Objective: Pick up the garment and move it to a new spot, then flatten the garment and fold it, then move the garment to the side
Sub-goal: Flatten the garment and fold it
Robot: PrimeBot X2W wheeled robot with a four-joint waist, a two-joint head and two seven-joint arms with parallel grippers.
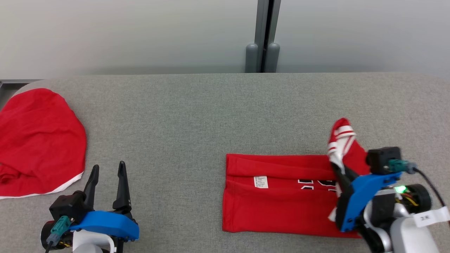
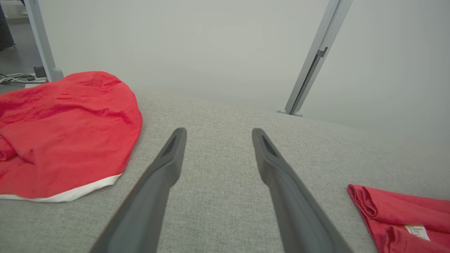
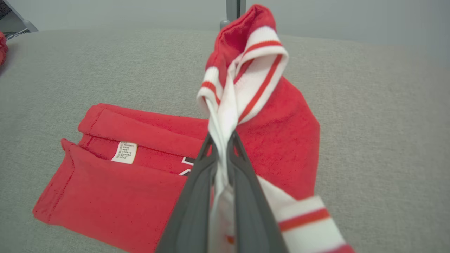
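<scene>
The red jersey [image 1: 277, 196] lies on the grey counter [image 1: 197, 116], right of centre and toward the near side. It is already narrowed into a long band, with its care label [image 1: 261, 182] showing near the left end. Its right end is raised off the counter by the white-and-red striped trim [image 1: 342, 135], which the right claw [image 3: 221, 138] pinches with its jaws nearly closed on the fabric.

My reading is that placing and flattening are done and folding is under way. What remains is to carry the lifted end across toward the left end, then shift the bundle aside.

The left claw [image 1: 108, 167] hangs wide open with nothing in it over bare counter at the near left, well apart from the jersey. Open surface runs between the two and across the whole far side up to the wall. A second red cloth with a white hem [image 1: 38, 140] takes up the far-left corner, so the free room to the side is the centre-left stretch or behind the jersey.
</scene>
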